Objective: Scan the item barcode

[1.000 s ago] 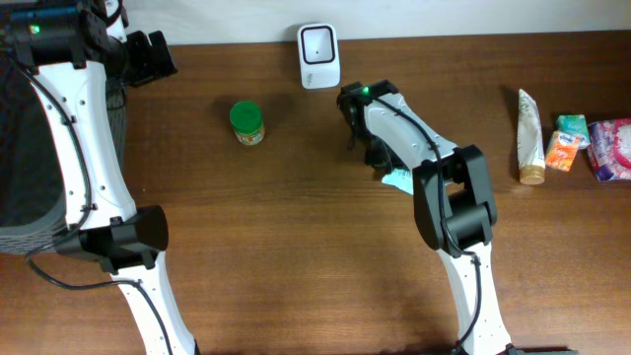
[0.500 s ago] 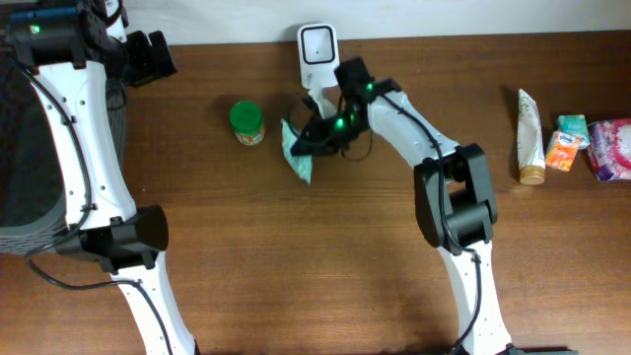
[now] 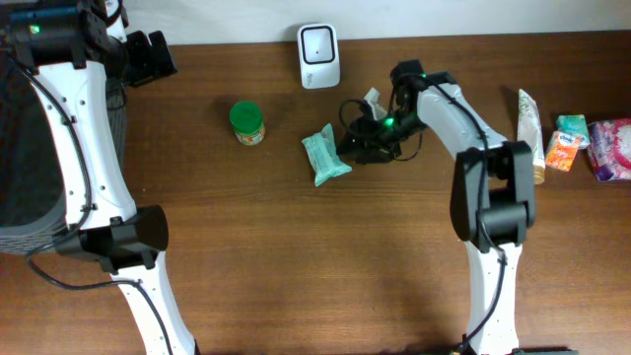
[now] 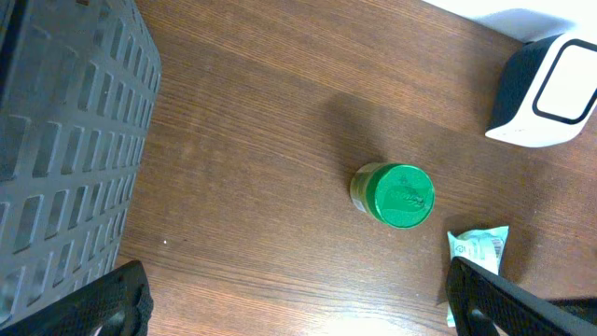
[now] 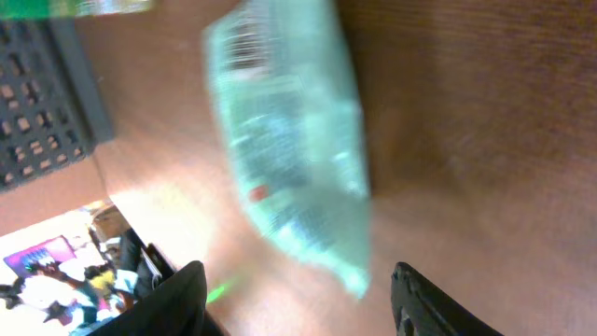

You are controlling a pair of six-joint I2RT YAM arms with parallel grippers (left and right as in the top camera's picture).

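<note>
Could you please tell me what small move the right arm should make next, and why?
Probably move the right end effector back toward the pale green plastic packet. The packet lies flat on the brown wooden table, ahead of the open jaws and not between them, so it looks released. Other items, such as the cream squeeze tube, wait on the right.

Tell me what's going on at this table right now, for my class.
The right arm's claw hangs open just beside a pale green plastic packet, which lies flat on the brown wooden table, ungripped. A white barcode scanner stands at the table's far edge, apart from the packet. The left claw is open and empty, over by a dark grey slatted basket.
</note>
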